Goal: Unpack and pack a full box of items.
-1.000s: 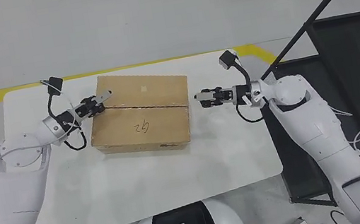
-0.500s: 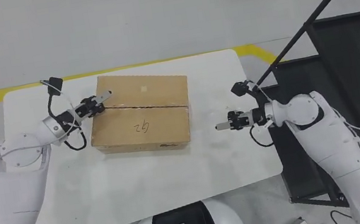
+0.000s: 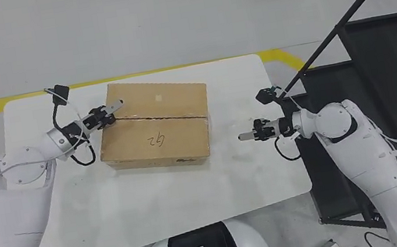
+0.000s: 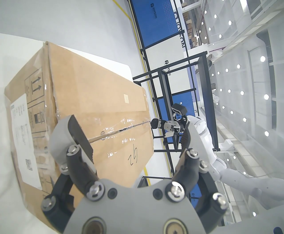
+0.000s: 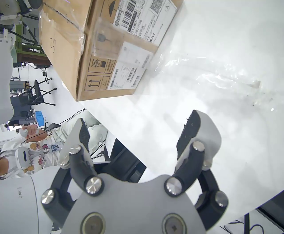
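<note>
You have the brown cardboard box [image 3: 156, 130], flaps closed and taped, lying centre-frame in the top view on the white table [image 3: 195, 195]. Your left gripper [image 3: 116, 105] sits at the box's upper-left edge, jaws spread; contact cannot be confirmed. Your right gripper [image 3: 246, 136] hangs right of centre, apart from the box, jaws spread.

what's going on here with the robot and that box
A two-armed robot is working on a cardboard box that sits on a white table. The box is closed, with clear tape along its top seam, so unpacking has not begun. The left gripper is open at one end of the box, by the seam; whether it touches the cardboard cannot be told. The right gripper is open too, over bare table off the opposite end, apart from the box.
</note>
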Robot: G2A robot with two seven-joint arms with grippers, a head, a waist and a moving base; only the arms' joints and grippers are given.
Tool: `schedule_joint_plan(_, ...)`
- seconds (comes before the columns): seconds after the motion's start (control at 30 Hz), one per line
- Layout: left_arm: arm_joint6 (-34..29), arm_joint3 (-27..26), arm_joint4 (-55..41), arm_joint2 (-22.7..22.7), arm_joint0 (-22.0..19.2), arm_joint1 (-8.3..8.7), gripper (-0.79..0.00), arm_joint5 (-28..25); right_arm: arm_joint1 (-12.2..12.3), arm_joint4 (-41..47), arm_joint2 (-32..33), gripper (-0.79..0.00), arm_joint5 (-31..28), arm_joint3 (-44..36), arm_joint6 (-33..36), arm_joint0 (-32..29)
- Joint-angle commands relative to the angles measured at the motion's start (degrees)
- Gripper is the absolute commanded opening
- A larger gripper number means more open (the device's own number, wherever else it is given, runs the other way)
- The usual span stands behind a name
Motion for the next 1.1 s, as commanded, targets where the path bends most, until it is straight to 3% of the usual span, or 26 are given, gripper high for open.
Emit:
schedule_joint_plan(0.0,0.00,0.00,0.00,0.00,0.00,0.00,0.000,0.00,0.00,0.01,0.00,0.000,-0.01,0.00,0.00,0.00)
schedule_joint_plan(0.23,0.00,0.00,0.00,0.00,0.00,0.00,0.000,0.00,-0.59,-12.15,-4.40,0.000,1.18,3.10,-10.52,1.49)
schedule_joint_plan(0.43,0.00,0.00,0.00,0.00,0.00,0.00,0.000,0.00,-2.14,-24.99,-11.67,0.000,9.16,10.15,-19.43,5.22)
schedule_joint_plan(0.67,0.00,0.00,0.00,0.00,0.00,0.00,0.000,0.00,-4.45,-24.70,-16.54,0.000,15.95,18.23,-25.78,9.49)
schedule_joint_plan(1.07,0.00,0.00,0.00,0.00,0.00,0.00,0.000,0.00,-5.95,-32.20,-20.17,-0.034,23.62,20.51,-28.85,12.24)
